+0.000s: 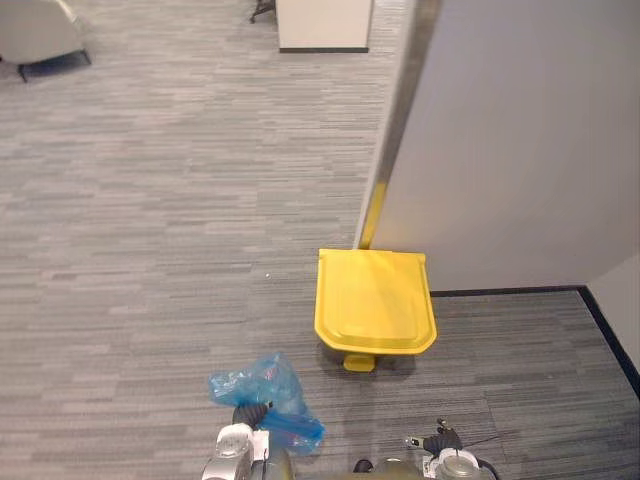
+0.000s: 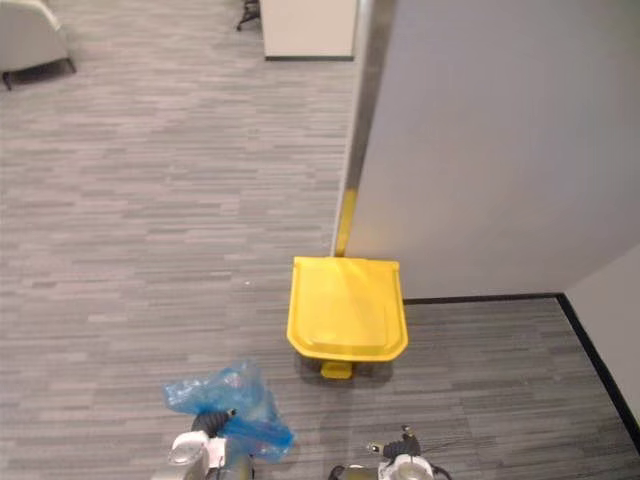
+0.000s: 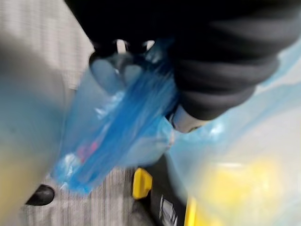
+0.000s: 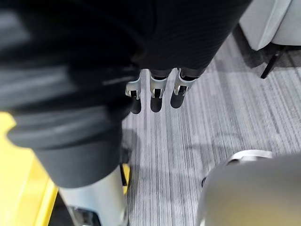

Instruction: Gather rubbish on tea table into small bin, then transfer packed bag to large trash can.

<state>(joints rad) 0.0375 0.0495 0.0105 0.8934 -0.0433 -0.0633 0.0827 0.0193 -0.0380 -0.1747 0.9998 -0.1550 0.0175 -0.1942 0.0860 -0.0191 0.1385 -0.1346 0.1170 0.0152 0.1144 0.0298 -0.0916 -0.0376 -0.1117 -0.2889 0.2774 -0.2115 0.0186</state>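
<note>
At the lower left the left hand (image 1: 250, 413) is clamped on the crumpled blue plastic bag (image 1: 262, 383), the right hand (image 4: 156, 92) hangs loose and empty, and the bag cannot go into the yellow plastic trash can (image 1: 375, 300), because it is closed.

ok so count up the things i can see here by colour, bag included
yellow: 1, the trash can, lid down
blue: 1, the blue bag, gripped in the left hand
pale: 2, a chair and a cabinet, both far off
total: 4
</note>
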